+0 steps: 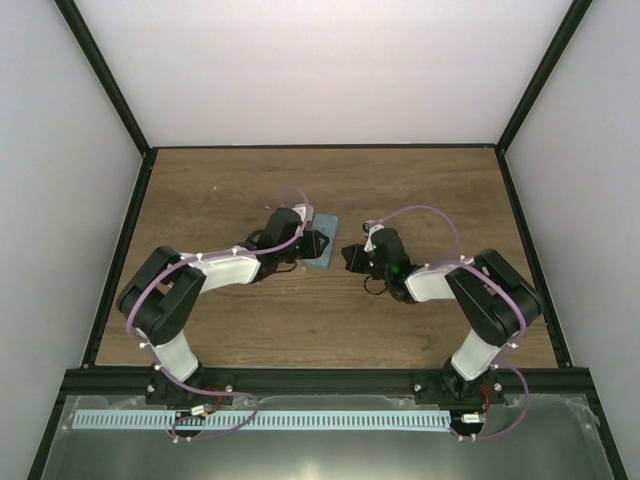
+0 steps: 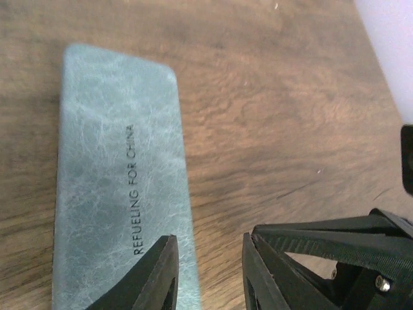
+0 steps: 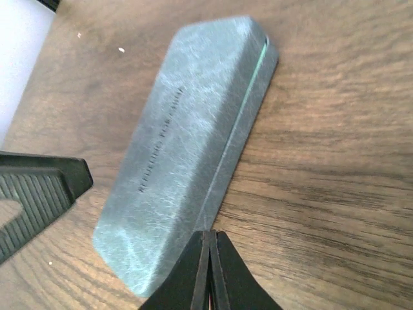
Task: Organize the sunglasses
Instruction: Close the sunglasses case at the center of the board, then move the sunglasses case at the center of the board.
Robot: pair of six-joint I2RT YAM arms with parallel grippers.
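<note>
"Looking past the left pincer (image 2: 208,240), what lies in front of it?"

"A blue-green glasses case (image 2: 119,194), flat on the wooden worktop (image 2: 277,110), closed, lid up. Lettering (image 2: 131,190) runs along the lid. The case stretches away from the fingertips, and its near end passes under one finger (image 2: 155,265). The other finger hangs over bare wood just beside the case."

"Is that pincer gripping the case?"

"No. Its jaws stand a narrow gap apart, and in that gap I see the case's long edge and a strip of wood. Whether the finger touches the lid I cannot tell."

"And the right pincer (image 3: 208,234)?"

"Closed tight, its two tips pressed together, gripping nothing. The glasses case (image 3: 187,148) lies just ahead of it and runs off to the upper right. The case's long edge sits right at the tips, but I cannot tell if they touch."

"Anything else from that side?"

"A pale green seam (image 3: 248,97) runs along the case's side. A ribbed black finger (image 3: 39,194) of the left pincer shows on the far side of the case, off to the left."

"And from above?"

"The glasses case (image 1: 322,252) lies between the two pincers near the middle of the worktop (image 1: 230,190). The left pincer (image 1: 312,242) is over it and the right pincer (image 1: 352,258) just beside it."
</note>
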